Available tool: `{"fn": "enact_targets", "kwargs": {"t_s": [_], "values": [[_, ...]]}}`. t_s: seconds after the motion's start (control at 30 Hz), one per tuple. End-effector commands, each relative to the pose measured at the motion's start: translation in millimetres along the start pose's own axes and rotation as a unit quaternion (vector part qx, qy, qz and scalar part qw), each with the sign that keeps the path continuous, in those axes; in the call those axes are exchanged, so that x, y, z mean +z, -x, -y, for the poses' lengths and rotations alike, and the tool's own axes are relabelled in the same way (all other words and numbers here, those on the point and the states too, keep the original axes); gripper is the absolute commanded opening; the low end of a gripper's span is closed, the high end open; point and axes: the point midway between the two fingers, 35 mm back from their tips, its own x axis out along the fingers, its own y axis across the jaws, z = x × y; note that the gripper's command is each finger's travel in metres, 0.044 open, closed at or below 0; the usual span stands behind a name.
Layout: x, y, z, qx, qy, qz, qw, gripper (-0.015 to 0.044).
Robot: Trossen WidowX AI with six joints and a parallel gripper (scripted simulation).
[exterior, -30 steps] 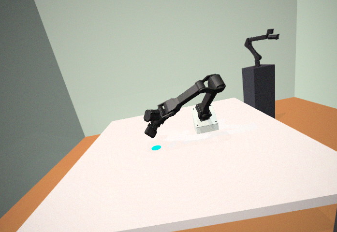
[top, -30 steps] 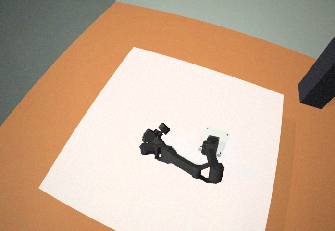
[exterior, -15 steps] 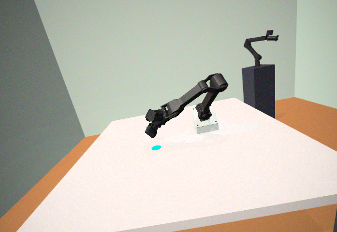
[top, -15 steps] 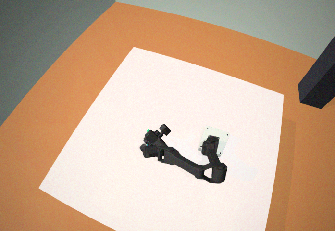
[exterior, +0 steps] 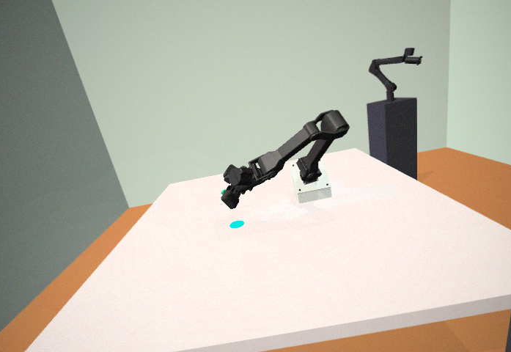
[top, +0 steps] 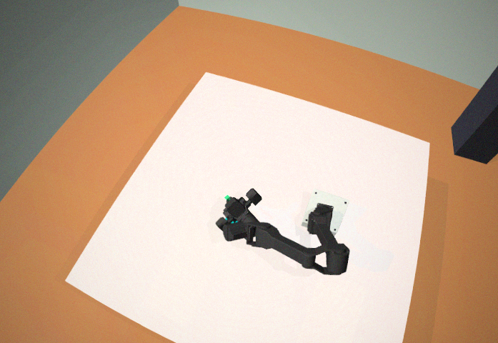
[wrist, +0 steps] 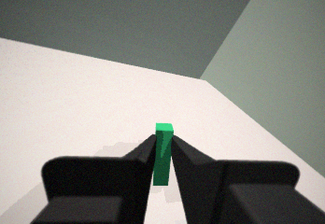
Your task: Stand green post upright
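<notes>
My gripper [wrist: 163, 138] is shut on the green post [wrist: 161, 172] [top: 226, 197] [exterior: 223, 192]. In the wrist view the post stands lengthwise between the fingertips, its bright end face at the top and its lower part reaching down between the fingers. The top and exterior views show only a small green end beside the black gripper parts, so its exact tilt cannot be told. The gripper is held above the table. The cyan circle [exterior: 237, 224] lies flat on the table, below the gripper in the exterior view. In the top view the arm mostly hides it.
The white table [top: 298, 129] [exterior: 264, 281] bears the arm's pale base plate [top: 339, 208] [exterior: 314, 196], at the arm's foot. A dark pedestal [exterior: 401, 136] [top: 484, 117] with a second black arm [exterior: 382, 76] stands beyond the table.
</notes>
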Motion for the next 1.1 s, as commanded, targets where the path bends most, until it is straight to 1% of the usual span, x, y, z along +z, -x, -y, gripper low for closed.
{"fn": "enact_targets", "kwargs": {"t_s": [0.0,1.07], "values": [[-1.0,1.9,0.8,0.003,-0.01,0.014,1.0,0.0023],[3.5,20.4,0.0,0.041,-0.079,0.109,0.99,0.0023]]}}
